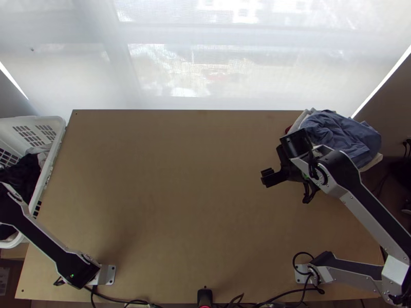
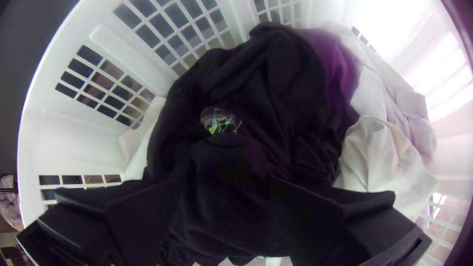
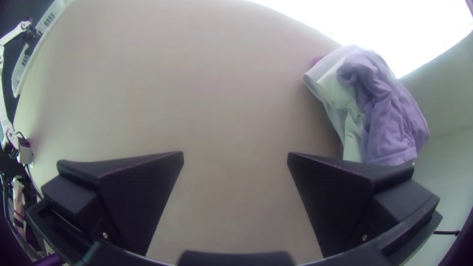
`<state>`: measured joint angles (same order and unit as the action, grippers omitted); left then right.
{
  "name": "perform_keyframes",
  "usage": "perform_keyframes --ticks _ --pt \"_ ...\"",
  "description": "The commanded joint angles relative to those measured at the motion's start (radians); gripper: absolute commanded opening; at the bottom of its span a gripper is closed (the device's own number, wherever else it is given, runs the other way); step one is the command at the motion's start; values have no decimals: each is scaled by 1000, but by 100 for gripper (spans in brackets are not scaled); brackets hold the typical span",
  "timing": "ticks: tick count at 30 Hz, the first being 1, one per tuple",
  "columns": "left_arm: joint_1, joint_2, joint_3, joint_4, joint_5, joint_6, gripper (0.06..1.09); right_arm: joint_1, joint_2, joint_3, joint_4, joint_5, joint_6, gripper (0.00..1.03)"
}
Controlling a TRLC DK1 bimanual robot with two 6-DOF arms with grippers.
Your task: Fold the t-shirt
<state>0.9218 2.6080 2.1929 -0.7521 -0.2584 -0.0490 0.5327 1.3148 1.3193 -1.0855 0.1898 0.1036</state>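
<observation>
"Where's the t-shirt?"

"Probably the bunched black cloth (image 2: 246, 162) in the white slatted plastic basket (image 2: 49, 143). The left gripper (image 2: 221, 181) is over it, jaws spread. I'd call the step picking out one garment."

"How, then?"

"Lower onto a raised fold, close firmly, and lift slowly, so the purple cloth (image 2: 340, 64) and crumpled off-white cloth (image 2: 389, 152) beside it don't come along. Mind the basket's walls."

"And the right gripper (image 3: 235, 152)?"

"Above the light wooden bench (image 1: 180, 179), jaws spread too, near the rumpled blue-grey cloth (image 1: 339, 136). It could wait until there's an edge to take."

"What can't you make out?"

"Whether the black is one garment or several; collar, hem and sleeves are lost in the folds. Nor can I tell if the greenish stringy patch (image 2: 220, 123) is a print. The heap's underside is hidden."
</observation>
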Motion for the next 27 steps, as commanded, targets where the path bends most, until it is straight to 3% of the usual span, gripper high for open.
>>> perform_keyframes --ticks 1,4,5,9,10,15,20,27 --pt "0 55 36 13 -22 -15 65 6 37 9 -30 -3 -45 98" --pt "-5 55 25 8 -24 -5 63 6 44 15 -57 -3 -76 98" --pt "-6 55 22 7 -25 -5 57 6 49 15 -73 -1 -87 98" --pt "-6 34 22 11 -54 -14 14 7 55 14 -108 -1 -130 98" --pt "-6 21 22 8 -56 -14 10 7 54 14 -111 -1 -130 98" --pt "-11 -131 -67 -12 -44 -32 10 6 49 51 -116 5 -130 98" --pt "-34 -410 -246 -1 36 -48 10 -2 47 92 -116 16 -116 98" --pt "-57 -717 -260 -4 41 -69 10 4 4 61 -116 91 -108 98"
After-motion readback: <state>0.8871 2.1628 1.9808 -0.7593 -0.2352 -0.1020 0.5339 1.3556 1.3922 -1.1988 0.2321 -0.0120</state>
